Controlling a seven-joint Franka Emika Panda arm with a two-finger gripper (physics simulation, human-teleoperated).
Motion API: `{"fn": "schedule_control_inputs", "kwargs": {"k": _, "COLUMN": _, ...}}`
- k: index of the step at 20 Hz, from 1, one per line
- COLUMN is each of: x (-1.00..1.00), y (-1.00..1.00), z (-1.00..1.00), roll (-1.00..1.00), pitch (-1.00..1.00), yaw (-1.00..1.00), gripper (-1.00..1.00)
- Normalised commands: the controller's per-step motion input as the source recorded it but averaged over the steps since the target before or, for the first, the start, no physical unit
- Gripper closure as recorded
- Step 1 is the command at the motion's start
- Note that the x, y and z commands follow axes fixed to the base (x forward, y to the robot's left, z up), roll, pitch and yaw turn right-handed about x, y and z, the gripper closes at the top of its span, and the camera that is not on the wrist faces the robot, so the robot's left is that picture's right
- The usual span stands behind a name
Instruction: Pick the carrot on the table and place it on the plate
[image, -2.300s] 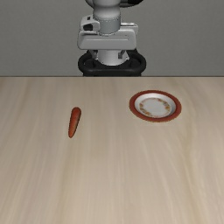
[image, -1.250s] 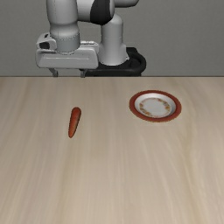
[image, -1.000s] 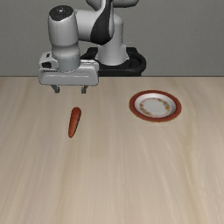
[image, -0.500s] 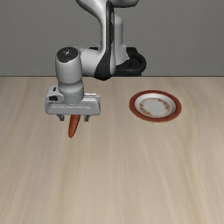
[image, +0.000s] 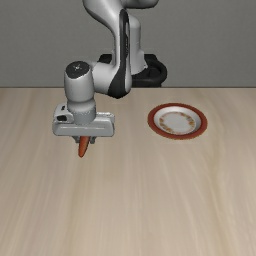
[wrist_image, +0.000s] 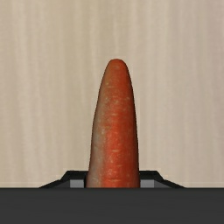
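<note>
The orange carrot lies on the wooden table, toward the exterior view's left. My gripper has come straight down over it and closed on it, with one finger against each side and the carrot's pointed end poking out below the hand. In the wrist view the carrot runs lengthwise away from my gripper, its thick end between the fingertips. The plate, red-rimmed with a pale centre, sits to the exterior view's right, well apart from the hand.
The robot's base stands at the far edge of the table behind the hand. Bare wood stretches between the carrot and the plate and across the near half of the table.
My arm swung from above the base to the exterior view's left and came down over the carrot. In the last half second the hand sank a little lower around it. Carrot and plate stayed put.
</note>
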Motion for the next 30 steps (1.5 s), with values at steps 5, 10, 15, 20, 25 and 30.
{"fn": "schedule_control_inputs", "kwargs": {"k": 5, "x": 0.0, "y": 0.0, "z": 1.0, "roll": 0.0, "pitch": 0.0, "yaw": 0.0, "gripper": 1.0}}
{"fn": "schedule_control_inputs", "kwargs": {"k": 10, "x": 0.0, "y": 0.0, "z": 1.0, "roll": 0.0, "pitch": 0.0, "yaw": 0.0, "gripper": 1.0}}
{"fn": "schedule_control_inputs", "kwargs": {"k": 15, "x": 0.0, "y": 0.0, "z": 1.0, "roll": 0.0, "pitch": 0.0, "yaw": 0.0, "gripper": 1.0}}
{"fn": "schedule_control_inputs", "kwargs": {"k": 20, "x": 0.0, "y": 1.0, "z": 0.0, "roll": 0.0, "pitch": 0.0, "yaw": 0.0, "gripper": 1.0}}
{"fn": "schedule_control_inputs", "kwargs": {"k": 25, "x": 0.0, "y": 1.0, "z": 0.0, "roll": 0.0, "pitch": 0.0, "yaw": 0.0, "gripper": 1.0}}
{"fn": "schedule_control_inputs", "kwargs": {"k": 30, "x": 0.0, "y": 1.0, "z": 0.0, "roll": 0.0, "pitch": 0.0, "yaw": 0.0, "gripper": 1.0}}
